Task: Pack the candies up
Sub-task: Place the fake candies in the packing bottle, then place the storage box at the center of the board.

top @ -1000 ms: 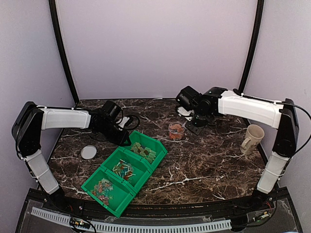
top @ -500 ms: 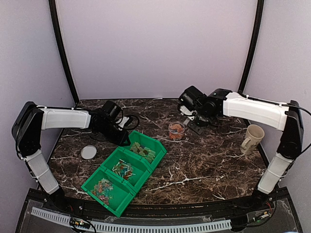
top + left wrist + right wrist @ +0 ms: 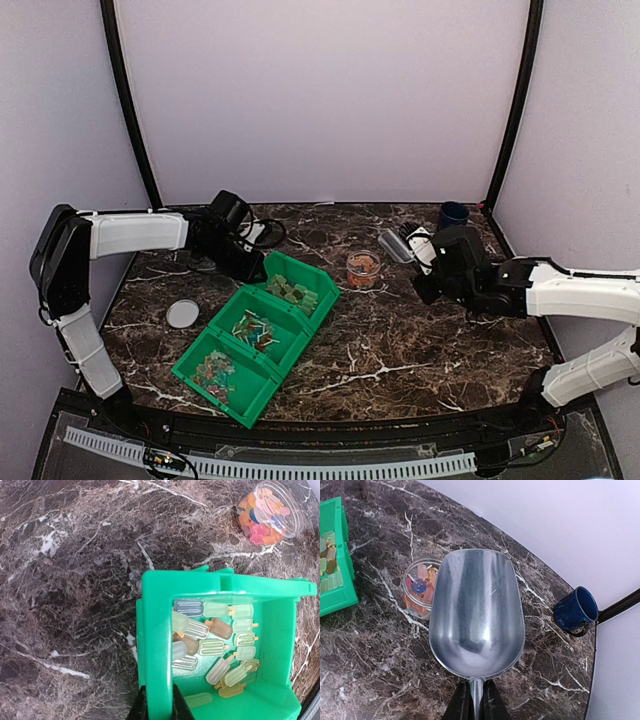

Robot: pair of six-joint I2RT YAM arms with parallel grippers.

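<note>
Three compartments of a green bin (image 3: 155,650) on the table (image 3: 420,340) each held loose candies (image 3: 215,640). More of them, mostly orange and red, lay in a small clear jar (image 3: 363,269) standing just beyond the bin's far end.

Left gripper (image 3: 159,707): closed, clamped on the side wall of the bin's far compartment, with one finger outside the wall and one inside. The pale popsicle-shaped candies of that compartment lay on its floor just ahead of the inner finger, and none was touching it. The jar and its contents stood well apart from this gripper, past the bin's far corner.

Right gripper (image 3: 476,702): closed on the handle of a metal scoop (image 3: 476,612), bowl facing up, held over the table to the right of the jar. In the right wrist view the scoop's left edge overlapped the jar. From the top view the two were near each other but apart. The candies in the jar lay ahead and to the left of this gripper, and the bin's candies lay further left.

Also noted were a dark blue mug (image 3: 453,214) at the far right of the table and a flat round whitish lid (image 3: 183,314) left of the bin.
</note>
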